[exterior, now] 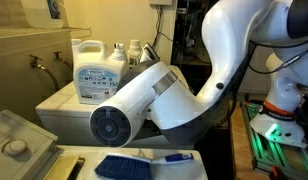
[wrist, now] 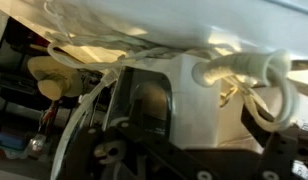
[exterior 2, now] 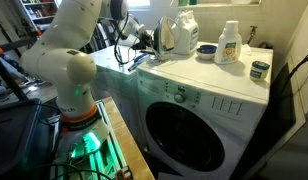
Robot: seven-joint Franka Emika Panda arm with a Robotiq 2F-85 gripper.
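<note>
seemingly the gripper (exterior 2: 144, 44) hangs at the far left edge of the tabletop (exterior 2: 199, 72), which is the flat top of a washing machine (exterior 2: 189, 125). the arm (exterior 2: 74, 60) leans in from the left to reach that corner. the jaws are wide apart, though in both exterior views the gripper is either too small or hidden behind the arm, and the wrist view shows them only faintly, as part of a dark, blurred body along its bottom edge with a wide gap in it.

just ahead of it in the wrist view a thick white cord (wrist: 249, 68) loops against a white surface, with thinner cords trailing off to the left. the iron it belongs to is the nearest thing to the gripper, and the cord probably sits at this far edge because the iron stands there.

a big white jug (exterior: 94, 72) stands upright just right of the gripper, with smaller bottles (exterior: 121, 55) behind it. farther right are a blue bowl (exterior 2: 207, 50), a labelled bottle (exterior 2: 229, 42) and a small jar (exterior 2: 259, 70), likely kept there to be handy for washing. a blue brush (exterior: 124, 165) lies on a lower white surface, well apart.
</note>
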